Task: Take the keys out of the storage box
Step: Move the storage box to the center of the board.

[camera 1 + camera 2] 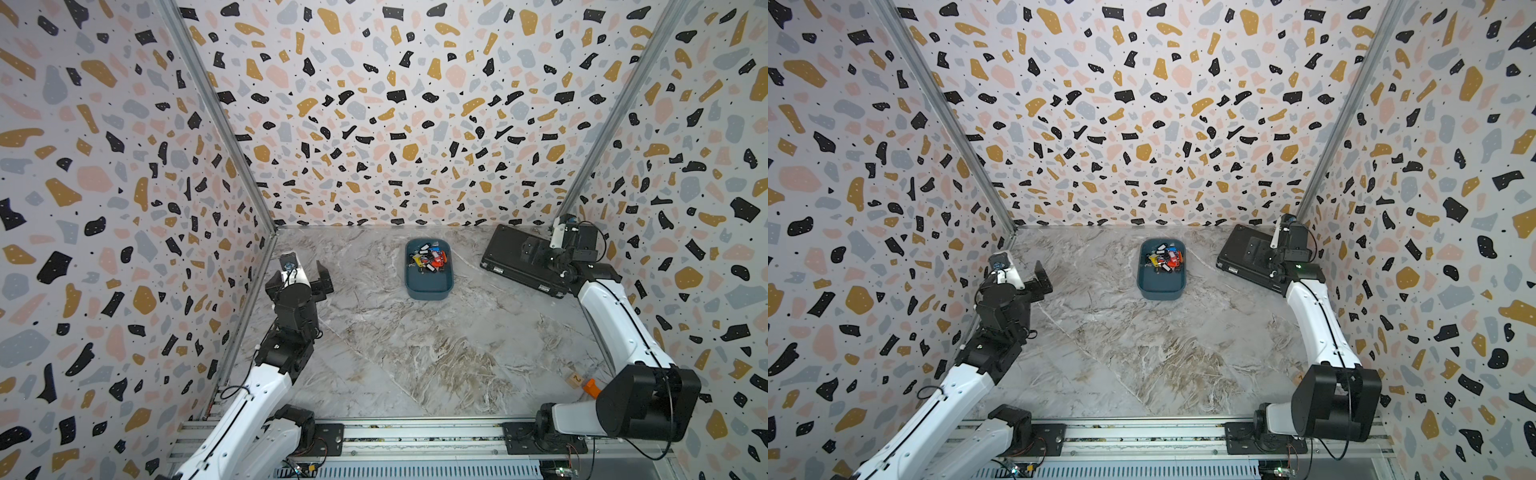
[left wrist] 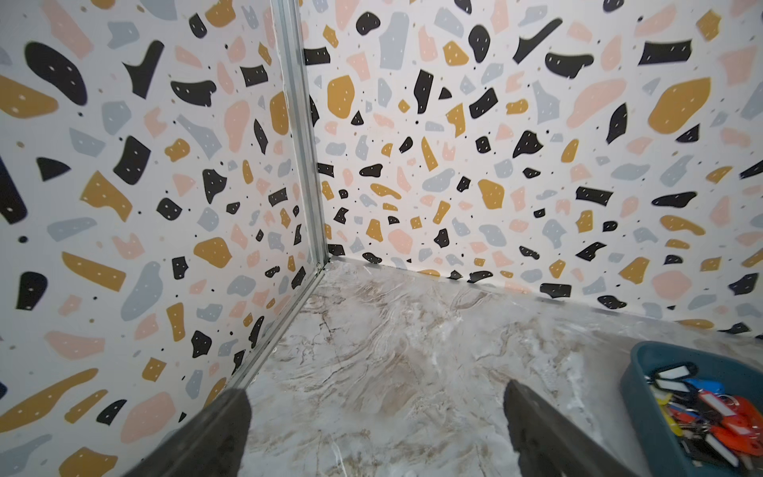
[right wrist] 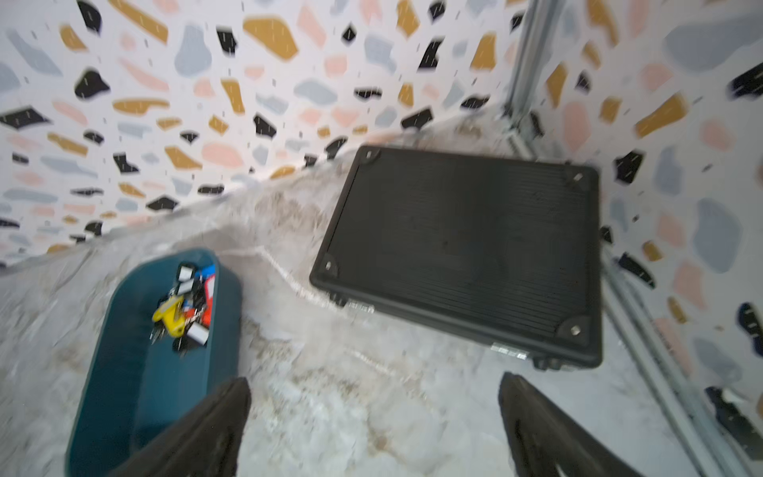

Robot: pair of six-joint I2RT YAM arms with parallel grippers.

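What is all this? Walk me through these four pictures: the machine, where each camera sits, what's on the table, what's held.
Two white-and-black robot arms, the left arm and right arm, are mounted at the near edge of a marble-patterned table. Two pictures come from a camera pair looking down from above; the other two come from a camera on each wrist. Mid-table sits a teal storage box with the keys, with coloured tags, piled at its far end. A closed black case lies in the far corner on the right arm's side. The left gripper and right gripper both stand open and hold nothing.
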